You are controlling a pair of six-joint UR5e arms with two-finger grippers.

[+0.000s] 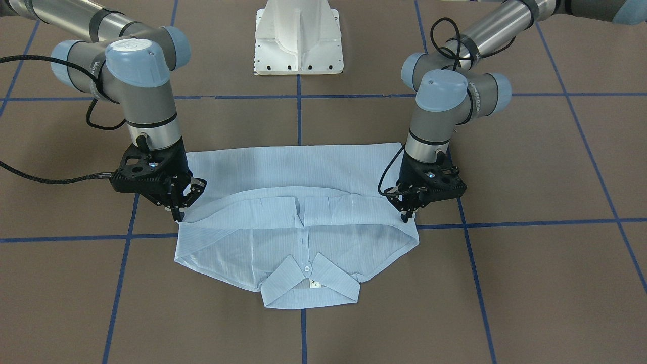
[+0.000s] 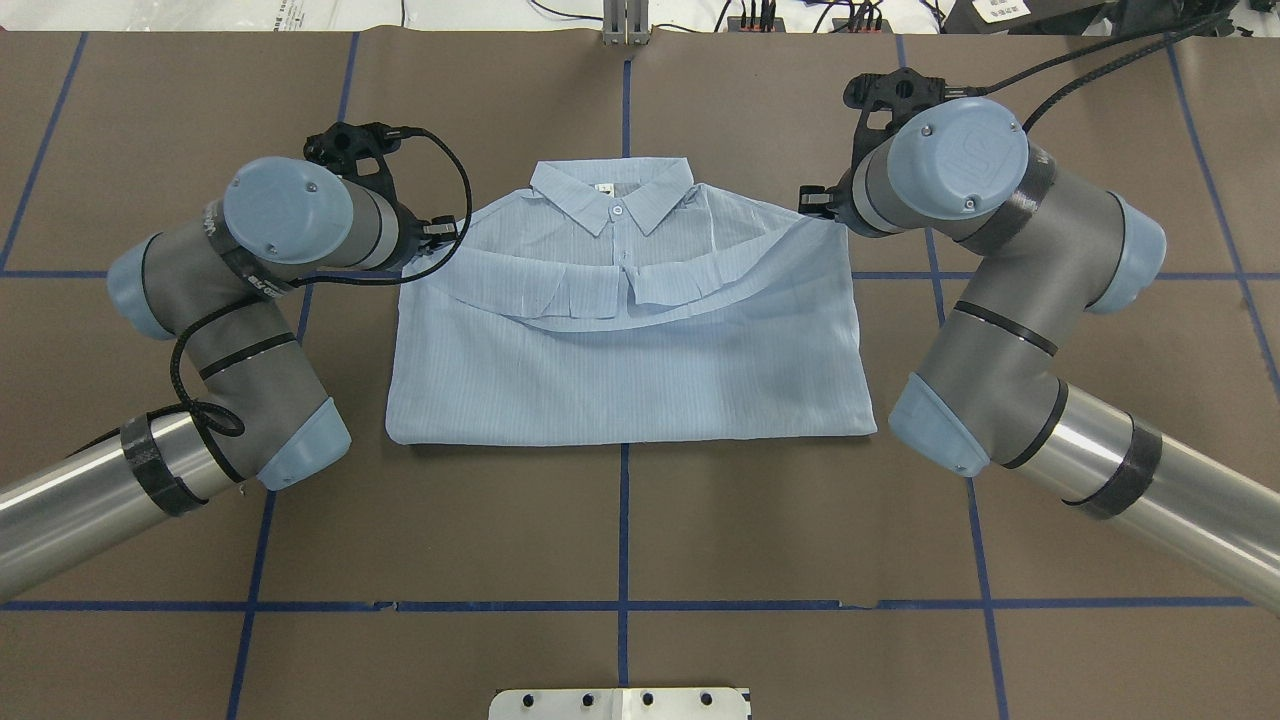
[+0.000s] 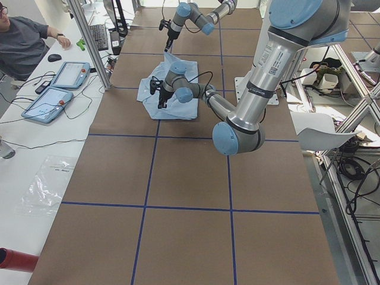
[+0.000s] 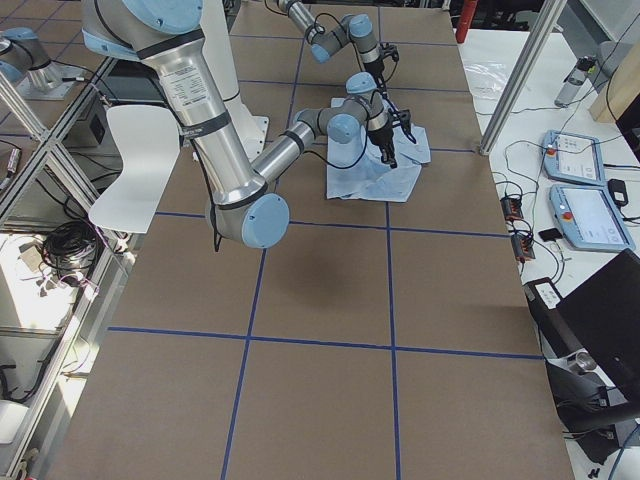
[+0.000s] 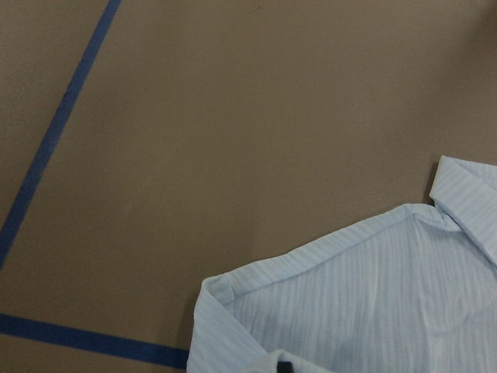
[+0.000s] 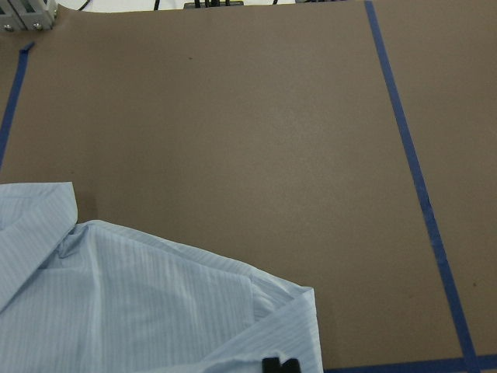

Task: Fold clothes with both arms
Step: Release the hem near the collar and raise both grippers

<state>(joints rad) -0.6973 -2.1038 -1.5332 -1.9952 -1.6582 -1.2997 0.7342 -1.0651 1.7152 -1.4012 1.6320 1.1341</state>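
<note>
A light blue, finely striped button-up shirt (image 2: 630, 370) lies flat at the middle of the brown table with blue tape lines (image 2: 620, 530). Its lower half is doubled up toward the pointed collar (image 2: 612, 195), and the folded-over edge (image 2: 600, 315) sags in an arc between two black grippers. The left gripper (image 1: 408, 215) and right gripper (image 1: 178, 215) each appear pinched tight on one corner of that edge, just beside the shoulders. A clean fold would likely need both arms level and in step, drawing the slack out sideways and laying the edge straight below the collar before the fingers part.
</note>
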